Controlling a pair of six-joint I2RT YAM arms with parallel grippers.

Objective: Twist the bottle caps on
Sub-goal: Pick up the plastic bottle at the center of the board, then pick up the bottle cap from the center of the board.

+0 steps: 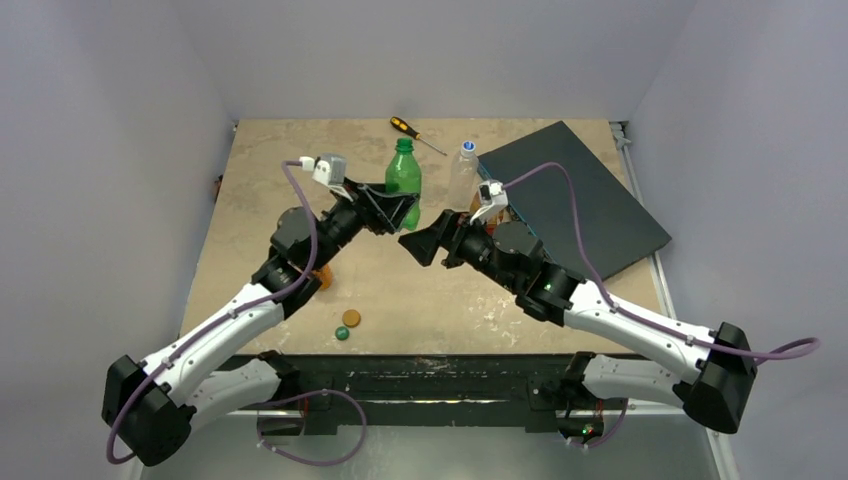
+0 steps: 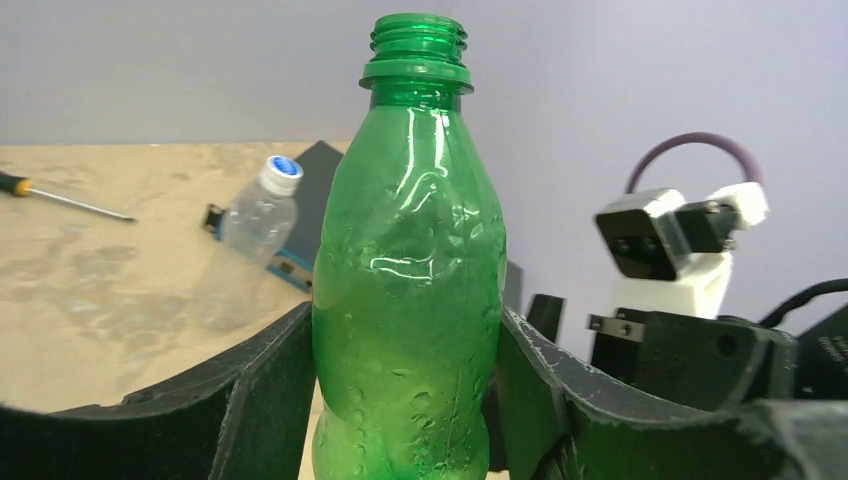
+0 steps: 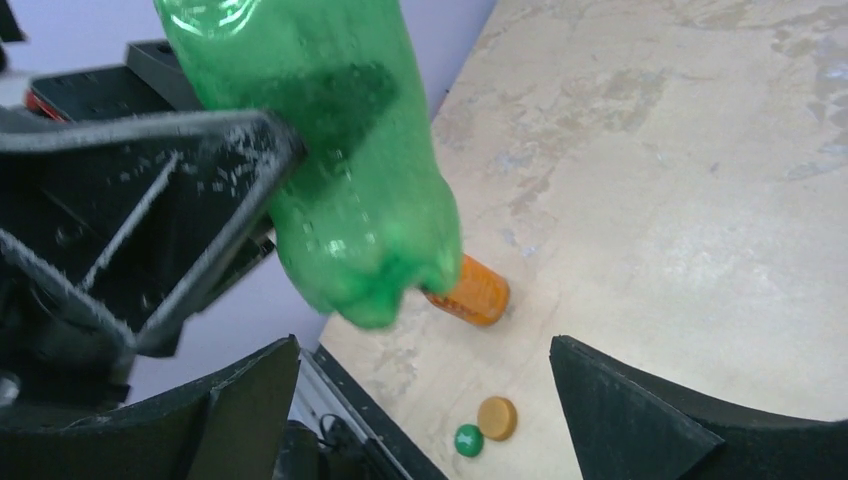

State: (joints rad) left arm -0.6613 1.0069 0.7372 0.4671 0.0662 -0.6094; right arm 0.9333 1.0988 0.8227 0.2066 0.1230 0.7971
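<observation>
Toward 12 o'clock of the tabletop (image 1: 260,180), top view: the left gripper (image 1: 388,208) clasps the uncapped green bottle (image 1: 403,172) by its lower body, neck upward. The right gripper (image 3: 420,400), at that bottle's 5 o'clock, has its jaws spread and holds nothing. A clear bottle (image 1: 463,175) bearing a blue cap (image 2: 281,172) stands at the green bottle's 3 o'clock. An orange cap (image 1: 351,318) and a dark green cap (image 1: 342,333) sit side by side at its 7 o'clock, with an amber bottle (image 3: 470,290) near them.
</observation>
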